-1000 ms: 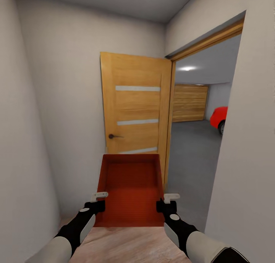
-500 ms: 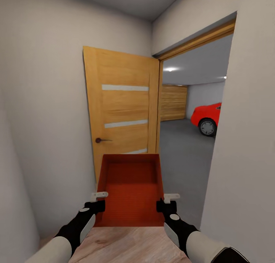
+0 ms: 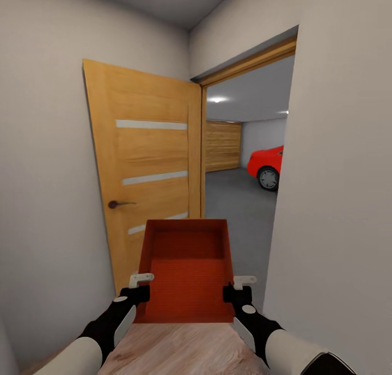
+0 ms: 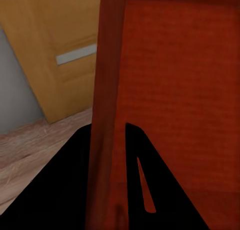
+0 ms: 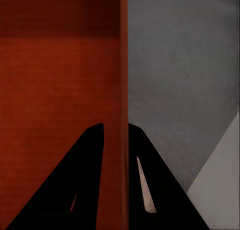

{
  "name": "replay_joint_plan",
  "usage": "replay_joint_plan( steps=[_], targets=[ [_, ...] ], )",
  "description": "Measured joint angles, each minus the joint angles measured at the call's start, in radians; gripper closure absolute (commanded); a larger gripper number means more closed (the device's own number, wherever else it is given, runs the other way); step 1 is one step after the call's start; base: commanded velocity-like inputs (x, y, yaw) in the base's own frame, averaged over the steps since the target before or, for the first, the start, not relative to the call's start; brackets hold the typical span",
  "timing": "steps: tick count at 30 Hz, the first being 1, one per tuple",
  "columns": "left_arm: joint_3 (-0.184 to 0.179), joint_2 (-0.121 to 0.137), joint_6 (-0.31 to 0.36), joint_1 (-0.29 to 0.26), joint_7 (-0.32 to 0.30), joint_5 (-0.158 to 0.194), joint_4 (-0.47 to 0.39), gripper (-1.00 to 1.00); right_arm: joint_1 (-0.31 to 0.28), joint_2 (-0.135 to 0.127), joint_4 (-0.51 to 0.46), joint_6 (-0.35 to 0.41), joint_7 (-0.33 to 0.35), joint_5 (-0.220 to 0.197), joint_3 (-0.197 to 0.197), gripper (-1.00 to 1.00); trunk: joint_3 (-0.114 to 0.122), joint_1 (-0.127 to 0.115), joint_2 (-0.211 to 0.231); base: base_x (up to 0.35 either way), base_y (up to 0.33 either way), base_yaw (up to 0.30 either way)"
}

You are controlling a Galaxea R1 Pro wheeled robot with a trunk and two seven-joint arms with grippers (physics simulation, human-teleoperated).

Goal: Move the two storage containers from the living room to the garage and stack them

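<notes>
View swung right; tools (image 3: 141,286) (image 3: 237,288) clamp container (image 3: 188,271).

The storage container (image 3: 188,274) at lower centre looks like matt orange-red plastic with a faint fine weave to its base, and its thin walls carry no shine. Left of centre the door (image 3: 147,163) is warm, satin-finished wood with visible grain, pale frosted strips and a dark metal handle (image 3: 117,204), while the walls are flat matt white. Beyond the opening the floor (image 3: 237,201) is dull mottled grey concrete, the car (image 3: 267,165) glossy red.
</notes>
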Motion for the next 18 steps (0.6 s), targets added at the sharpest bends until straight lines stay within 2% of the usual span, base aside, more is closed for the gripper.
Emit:
replay_joint_plan(
  steps=[10,18],
  targets=[
    [0.0,0.0,0.0,0.0,0.0,-0.001,0.0,1.0,0.0,0.0,0.0,0.0,0.0,0.0,0.0,1.0,0.0,0.0,0.0,0.294,0.095,-0.281],
    [0.0,-0.001,0.001,0.0,0.001,-0.002,0.001,1.0,0.0,0.0,0.006,-0.002,0.005,-0.001,-0.004,1.0,0.0,0.0,0.0,0.315,0.174,-0.074]
  ],
)
